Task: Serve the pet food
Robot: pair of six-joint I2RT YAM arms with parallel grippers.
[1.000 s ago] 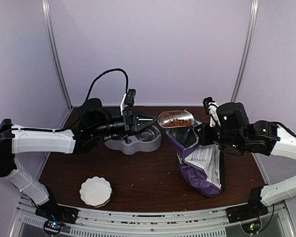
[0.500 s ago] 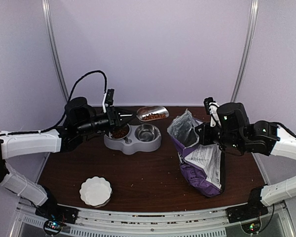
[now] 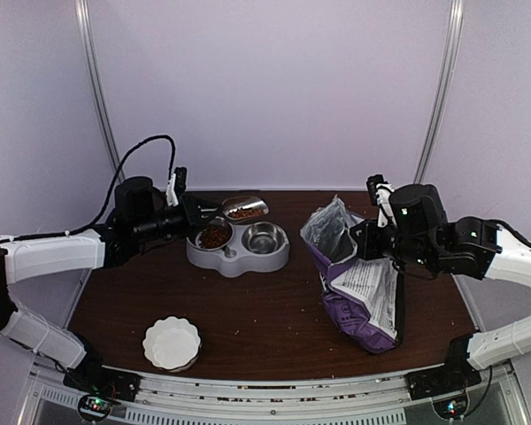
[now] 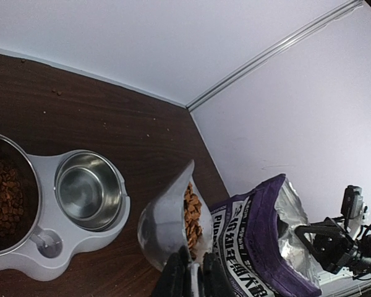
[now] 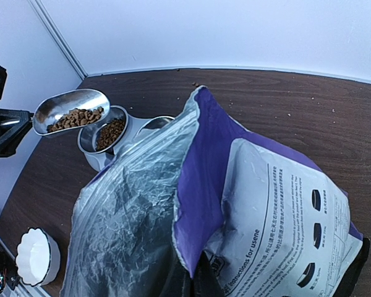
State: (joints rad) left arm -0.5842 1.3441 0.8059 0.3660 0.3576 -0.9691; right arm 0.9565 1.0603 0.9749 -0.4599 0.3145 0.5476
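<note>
My left end effector (image 4: 195, 279) is clenched on the handle of the metal scoop (image 4: 164, 226). The scoop is up in the air, just over the back edge of the double feeder (image 3: 239, 259). I cannot see it touch the feeder. Some of the pet food (image 4: 191, 216) sits in the scoop, a small heap of little brown bits. More of it lies in the left bowl (image 3: 214, 236) of the feeder. The right bowl (image 3: 264, 237) is shiny steel, and I see only bare metal in it.

My right end effector (image 5: 195, 283) is grasping the bag (image 5: 266, 204) by the rim of its open mouth. The bag is purple and white with black print. Its top is open, so I can see the silver inside. The open mouth points toward the feeder. The bag rests on the surface (image 3: 274, 310) to the right of the feeder and does not touch it.

A white dish (image 3: 172, 343) with a wavy rim sits near the front left of the surface, well apart from the feeder and the bag. A few tiny crumbs lie on the dark brown wood near the back wall.
</note>
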